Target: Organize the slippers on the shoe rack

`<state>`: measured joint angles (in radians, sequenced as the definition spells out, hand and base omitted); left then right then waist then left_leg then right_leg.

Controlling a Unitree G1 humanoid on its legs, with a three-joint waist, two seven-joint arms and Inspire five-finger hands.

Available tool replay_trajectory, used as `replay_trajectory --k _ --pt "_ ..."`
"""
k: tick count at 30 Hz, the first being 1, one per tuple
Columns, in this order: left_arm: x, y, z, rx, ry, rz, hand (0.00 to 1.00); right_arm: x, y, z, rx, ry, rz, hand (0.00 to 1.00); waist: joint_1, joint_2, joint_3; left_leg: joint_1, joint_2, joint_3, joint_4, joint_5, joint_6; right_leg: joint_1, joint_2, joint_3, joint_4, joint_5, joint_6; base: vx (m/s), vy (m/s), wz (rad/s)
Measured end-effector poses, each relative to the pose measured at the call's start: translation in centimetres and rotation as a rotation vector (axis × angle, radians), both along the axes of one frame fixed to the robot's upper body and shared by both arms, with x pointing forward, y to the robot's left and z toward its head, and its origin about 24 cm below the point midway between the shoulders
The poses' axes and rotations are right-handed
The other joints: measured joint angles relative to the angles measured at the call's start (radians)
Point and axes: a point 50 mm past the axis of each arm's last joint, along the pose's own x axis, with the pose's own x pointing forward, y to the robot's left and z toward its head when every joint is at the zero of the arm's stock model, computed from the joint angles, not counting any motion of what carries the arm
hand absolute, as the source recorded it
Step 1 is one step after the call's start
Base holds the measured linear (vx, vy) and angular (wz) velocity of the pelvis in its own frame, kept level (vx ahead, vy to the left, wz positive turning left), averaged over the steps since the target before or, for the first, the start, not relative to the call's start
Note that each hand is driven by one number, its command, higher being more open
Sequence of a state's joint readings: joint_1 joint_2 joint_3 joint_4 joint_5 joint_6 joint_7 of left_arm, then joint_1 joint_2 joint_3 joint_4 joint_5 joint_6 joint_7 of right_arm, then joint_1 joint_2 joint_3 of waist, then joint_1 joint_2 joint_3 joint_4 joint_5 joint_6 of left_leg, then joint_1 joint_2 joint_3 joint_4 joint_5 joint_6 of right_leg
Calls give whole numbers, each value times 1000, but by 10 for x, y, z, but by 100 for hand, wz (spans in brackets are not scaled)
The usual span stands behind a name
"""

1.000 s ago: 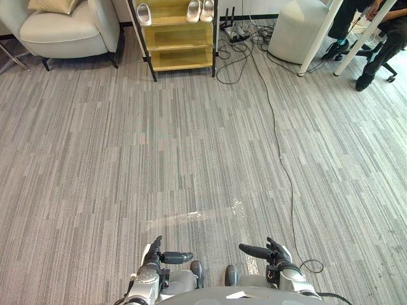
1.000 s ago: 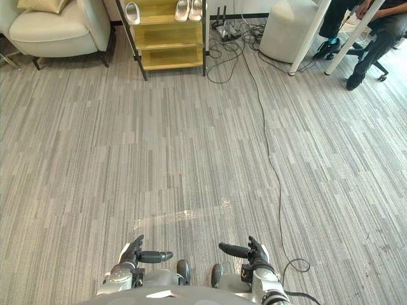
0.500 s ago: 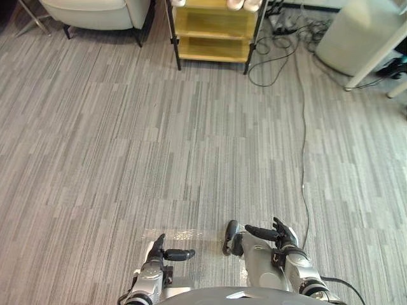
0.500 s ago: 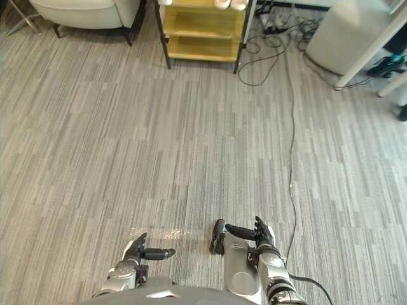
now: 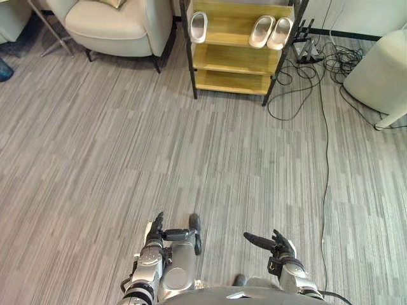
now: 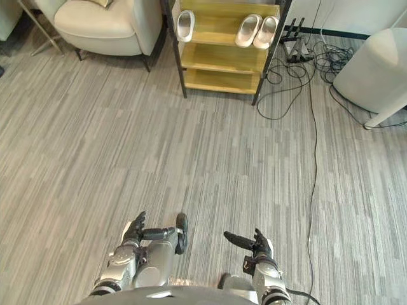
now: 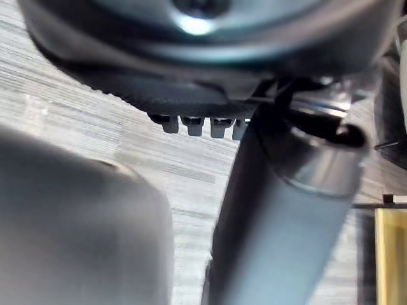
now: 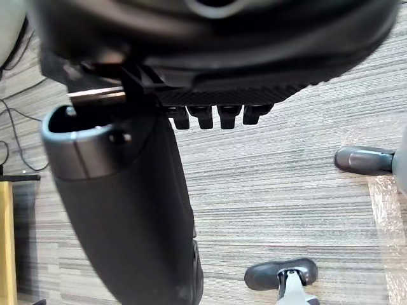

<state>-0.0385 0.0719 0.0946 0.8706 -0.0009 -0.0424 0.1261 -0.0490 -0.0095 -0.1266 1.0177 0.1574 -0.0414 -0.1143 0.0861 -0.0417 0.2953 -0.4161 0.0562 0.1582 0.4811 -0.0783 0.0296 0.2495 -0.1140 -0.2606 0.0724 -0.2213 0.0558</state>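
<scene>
Rack far off, hands empty

Grey striped carpet floor [image 5: 127, 140] stretches to the yellow wooden, black-framed shoe rack [image 5: 232, 59], well apart from the robot. Three pale slippers [image 5: 198, 27] lie on its highest visible shelf. The left hand [image 5: 156, 232] and right hand [image 5: 280, 245] hang low, fingers slack, holding nothing. Best to walk up squarely before reaching.

Both arms low, forearms forward. Left hand [image 5: 154, 239] and right hand [image 5: 281, 249] have fingers loosely extended, thumbs pointing inward.
</scene>
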Motion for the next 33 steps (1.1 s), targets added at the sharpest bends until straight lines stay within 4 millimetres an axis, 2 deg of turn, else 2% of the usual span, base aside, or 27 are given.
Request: replay_trajectory --k 2,3,4,5,6,7,8,9,10,11,12,13,14,15,16,17,18,19,20,22,24,26,28,29,30,31,33 --pt "-3 1 -2 7 19 4 100 2 4 0 11 -2 7 100 17 -2 -5 52 19 41 62 -78 11 -24 -23 71 149 10 17 556 197 -52" --pt "-10 4 -6 16 52 0 100 3 7 1 13 -6 26 100 11 0 -20 112 20 53 50 -124 12 -74 -44 101 329 44 71 363 148 -52" --pt "-12 5 -8 20 62 -4 100 3 7 1 12 -6 30 100 7 -2 -23 135 16 54 39 -137 11 -94 -53 105 382 59 88 519 212 -22" --pt "-18 5 -11 29 89 -21 100 2 9 0 13 -4 44 100 -9 -13 -31 204 0 49 -9 -183 20 -190 -91 107 624 156 114 332 114 0" --pt "-20 4 -12 30 100 -29 100 0 9 0 13 -1 46 100 -13 -16 -32 233 -5 47 -25 -194 25 -237 -103 110 725 176 114 494 129 5" --pt "-23 4 -14 31 118 -33 100 -1 9 -1 17 2 49 100 -17 -15 -32 280 -6 44 -43 -213 25 -305 -104 103 848 100 85 420 40 5" --pt "-24 4 -15 35 126 -35 100 0 8 1 9 -15 54 100 -20 -16 -32 336 -8 43 -70 -225 22 -370 -106 72 905 25 36 436 24 5" --pt "-26 4 -15 38 132 -34 100 2 7 2 2 -26 61 100 -27 -12 -30 368 -8 41 -88 -229 16 -400 -105 43 908 -6 11 468 -5 11" --pt "-33 5 -18 40 154 -28 100 6 5 4 -6 -40 69 100 -40 -5 -27 427 1 35 -120 -234 10 -451 -92 -15 864 -52 -37 498 -45 24" --pt "-33 5 -19 41 158 -26 100 11 4 7 -13 -59 85 100 -50 1 -26 487 15 24 -165 -235 9 -513 -61 -66 747 -70 -66 624 -91 24" --pt "-34 5 -19 41 158 -26 100 13 4 8 -14 -65 88 100 -51 3 -25 501 20 23 -176 -235 9 -529 -50 -71 712 -70 -66 678 -139 35" --pt "-35 5 -19 40 161 -26 100 16 4 10 -19 -85 94 100 -58 12 -20 541 42 12 -206 -235 9 -577 -13 -71 573 -51 -51 729 -177 52" --pt "-39 4 -21 37 171 -25 100 18 4 11 -21 -95 96 100 -66 11 -20 581 50 -8 -240 -236 -1 -601 14 -55 387 20 -26 508 -132 65" --pt "-41 4 -22 36 177 -26 100 16 3 11 -22 -88 96 100 -69 8 -22 603 47 -13 -254 -238 -24 -603 18 -46 304 80 -23 526 -156 90" --pt "-47 0 -25 21 201 -24 100 8 -4 7 -36 -55 93 100 -78 20 -31 660 75 -57 -268 -264 -77 -582 39 -26 301 244 -102 533 -181 52" --pt "-47 -4 -26 10 205 -24 100 11 -7 7 -46 -49 97 100 -65 48 -39 660 101 -66 -262 -258 -86 -592 54 -26 340 223 -108 779 -281 54" --pt "-46 -10 -27 -7 204 -31 100 9 -13 6 -57 -37 77 100 -70 60 -43 641 111 -93 -203 -226 -125 -594 49 -36 399 136 -117 752 -284 13" --pt "-47 -12 -28 -14 208 -31 100 7 -15 6 -56 -27 66 100 -71 67 -46 631 119 -100 -167 -212 -136 -581 51 -43 402 119 -122 694 -278 35" --pt "-46 -13 -27 -20 203 -24 100 0 -19 3 -57 -9 44 100 -73 79 -45 570 134 -133 27 -138 -126 -505 68 -61 363 85 -120 547 -223 22" --pt "-45 -11 -27 -28 194 0 100 -5 -20 2 -59 2 40 100 -67 87 -39 486 162 -143 248 -41 -132 -414 90 -67 296 74 -122 461 -197 18" --pt "-37 -8 -20 -29 137 30 100 -11 -18 0 -52 10 27 100 -49 89 -34 296 229 -105 601 -119 -131 -272 132 -69 196 60 -131 413 -132 1" --pt "-28 -4 -14 -17 92 25 100 -10 -8 -1 -27 9 26 100 -36 65 -28 175 213 -73 583 -165 -117 -182 134 -56 127 55 -124 429 -50 -16" --pt "-23 -4 -10 -21 61 33 100 -8 -2 -1 -12 8 24 100 -29 56 -20 113 157 -60 363 -202 -118 -119 125 -28 77 55 -117 423 76 -36" --pt "-21 -4 -9 -25 54 34 100 -8 -1 -1 -10 9 23 100 -21 54 -18 113 113 -64 204 -198 -121 -97 107 -8 69 45 -95 311 138 -40" --pt "-20 -5 -10 -25 55 32 100 -9 -2 -2 -10 13 22 100 -20 54 -17 116 88 -68 107 -178 -118 -87 97 2 67 36 -81 415 227 -66" --pt "-25 -11 -13 -44 73 29 100 -13 -5 -3 -19 29 21 100 -10 70 -25 143 56 -89 -70 -1 -60 -69 100 46 66 8 -33 428 226 -52" --pt "-23 -7 -12 -20 77 8 100 -15 2 -5 -8 43 38 100 -9 32 -35 167 17 -64 -89 -21 -38 -63 57 77 57 5 -30 421 179 -28"
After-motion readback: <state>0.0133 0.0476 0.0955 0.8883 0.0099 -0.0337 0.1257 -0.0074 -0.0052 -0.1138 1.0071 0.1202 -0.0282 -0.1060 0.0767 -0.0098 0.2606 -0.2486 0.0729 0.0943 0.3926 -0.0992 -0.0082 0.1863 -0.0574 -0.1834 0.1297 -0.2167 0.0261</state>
